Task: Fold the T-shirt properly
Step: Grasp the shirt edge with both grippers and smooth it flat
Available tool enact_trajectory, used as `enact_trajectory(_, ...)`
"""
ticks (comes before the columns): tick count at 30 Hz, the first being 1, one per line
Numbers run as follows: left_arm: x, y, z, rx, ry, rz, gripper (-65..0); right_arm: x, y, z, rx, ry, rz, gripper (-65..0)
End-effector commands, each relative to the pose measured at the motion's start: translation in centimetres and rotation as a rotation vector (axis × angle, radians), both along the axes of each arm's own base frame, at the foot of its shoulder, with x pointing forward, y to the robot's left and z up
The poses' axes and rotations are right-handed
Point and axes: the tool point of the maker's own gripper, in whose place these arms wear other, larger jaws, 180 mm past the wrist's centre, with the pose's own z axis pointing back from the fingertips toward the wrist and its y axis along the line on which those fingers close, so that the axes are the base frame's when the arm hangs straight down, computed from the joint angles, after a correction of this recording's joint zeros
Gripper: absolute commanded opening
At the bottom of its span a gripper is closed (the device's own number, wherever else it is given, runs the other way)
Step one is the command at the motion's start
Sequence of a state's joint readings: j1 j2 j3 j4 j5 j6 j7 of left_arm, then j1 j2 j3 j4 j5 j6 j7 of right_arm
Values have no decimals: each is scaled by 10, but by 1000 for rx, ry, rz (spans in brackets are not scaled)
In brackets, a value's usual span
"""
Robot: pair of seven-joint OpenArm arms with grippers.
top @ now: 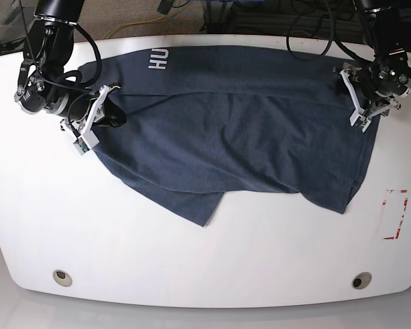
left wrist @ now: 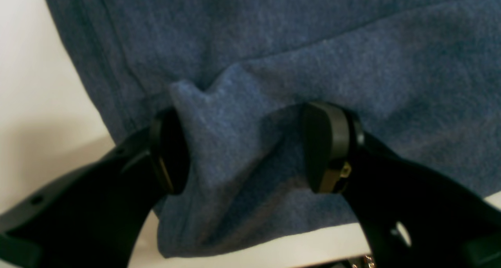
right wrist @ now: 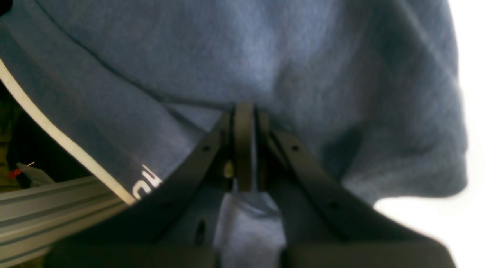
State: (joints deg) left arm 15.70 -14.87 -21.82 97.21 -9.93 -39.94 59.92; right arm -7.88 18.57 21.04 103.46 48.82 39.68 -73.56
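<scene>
Right pincer [right wrist: 244,150] pressed together on a fold of the T-shirt [top: 233,130]; left pincer [left wrist: 244,150] spread, cloth bunched between its fingers.

Right pincer grips the shirt's edge on the base view's left side, just below the white lettering [top: 157,60]; cloth rises past the closed fingers and hangs down between the arms of the pincer. Left pincer sits at the opposite shirt edge, its two pads [left wrist: 325,146] apart with a raised ridge of fabric in the gap, touching the left pad. T-shirt lies spread and rumpled across the far half of the white bench [top: 192,267], one corner pointing toward the near side. Red-and-white marking [top: 395,214] lies near the bench's right edge, apart from the shirt.
</scene>
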Motion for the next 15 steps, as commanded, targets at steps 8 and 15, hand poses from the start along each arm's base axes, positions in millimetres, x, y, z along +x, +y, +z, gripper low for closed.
enact_trajectory(8,-12,4,-6,21,39,-5,-251,32,-7,19,23,-84,-19,-650)
enact_trajectory(15,-12,6,-5,24,40,-3,-251,14,-15,-6,24,12,-39,-327)
